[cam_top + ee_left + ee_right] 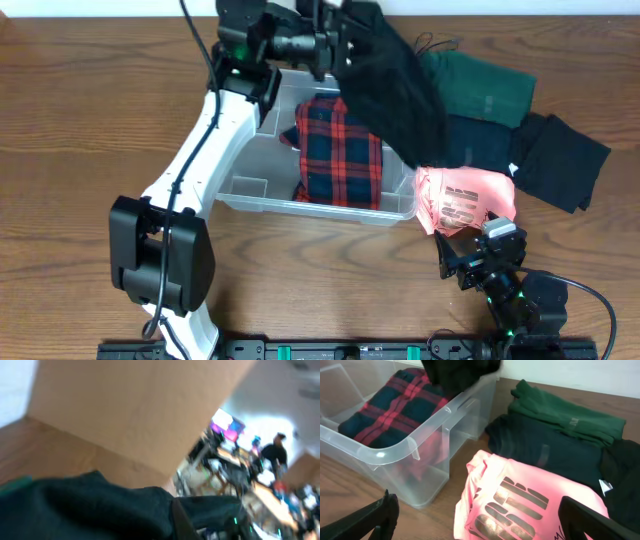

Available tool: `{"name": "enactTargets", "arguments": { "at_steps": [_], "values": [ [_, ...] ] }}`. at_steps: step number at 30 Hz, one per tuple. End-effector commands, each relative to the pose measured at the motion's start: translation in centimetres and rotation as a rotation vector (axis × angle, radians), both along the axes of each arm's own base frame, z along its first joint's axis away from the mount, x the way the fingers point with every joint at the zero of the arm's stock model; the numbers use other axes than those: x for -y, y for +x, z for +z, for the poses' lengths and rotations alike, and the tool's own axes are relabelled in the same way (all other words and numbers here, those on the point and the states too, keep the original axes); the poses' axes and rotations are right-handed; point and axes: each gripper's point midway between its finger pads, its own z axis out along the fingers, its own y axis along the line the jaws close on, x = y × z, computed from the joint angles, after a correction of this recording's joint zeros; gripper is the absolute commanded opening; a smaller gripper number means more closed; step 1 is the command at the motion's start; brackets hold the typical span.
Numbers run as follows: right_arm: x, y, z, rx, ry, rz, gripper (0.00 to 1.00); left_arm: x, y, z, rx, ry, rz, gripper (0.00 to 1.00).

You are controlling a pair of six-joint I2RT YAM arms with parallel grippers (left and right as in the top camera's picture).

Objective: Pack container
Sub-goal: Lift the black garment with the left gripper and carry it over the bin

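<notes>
Overhead, your left tool (pixel 335 38) clenched a black garment (pixel 395 90) above the container (pixel 245 190) on the table (pixel 80 120), hiding its far corner. The left wrist camera showed blurred dark cloth along the bottom. Your right tool (pixel 478 258) sat released beside a pink shirt (pixel 465 198).

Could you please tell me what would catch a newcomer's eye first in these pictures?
The black garment dangling from the left gripper above the container draws the eye first. Inside the container lies a folded red-and-navy plaid shirt, and a bright pink T-shirt sits on the table just right of it.
</notes>
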Motion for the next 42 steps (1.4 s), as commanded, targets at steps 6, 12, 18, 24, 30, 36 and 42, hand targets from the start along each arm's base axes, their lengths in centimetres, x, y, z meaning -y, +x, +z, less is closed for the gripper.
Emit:
{"name": "enactTargets", "arguments": {
  "at_steps": [6, 12, 18, 24, 30, 36, 42],
  "values": [
    [0.0, 0.0, -0.1, 0.001, -0.007, 0.003, 0.99, -1.2, -0.1, 0.0, 0.145, 0.001, -0.056, 0.06],
    [0.0, 0.0, -0.1, 0.001, -0.007, 0.003, 0.99, -2.5, 2.7, -3.8, -0.075, 0.056, -0.016, 0.06],
    [0.0, 0.0, -0.1, 0.001, -0.007, 0.003, 0.99, -5.2, 5.1, -5.8, -0.228, 0.084, 0.049, 0.06],
    [0.0, 0.0, -0.1, 0.001, -0.007, 0.003, 0.99, -8.7, 6.9, -6.0, -0.407, 0.094, 0.123, 0.06],
    [0.0, 0.0, -0.1, 0.001, -0.007, 0.003, 0.99, -9.8, 7.4, -6.0, -0.558, 0.103, 0.141, 0.06],
    [0.0, 0.0, -0.1, 0.001, -0.007, 0.003, 0.99, -9.6, 7.4, -5.2, -0.499, 0.093, 0.142, 0.06],
    [0.0, 0.0, -0.1, 0.001, -0.007, 0.003, 0.99, -8.0, 6.0, -0.9, -0.304, 0.051, 0.114, 0.06]
  ]
}}
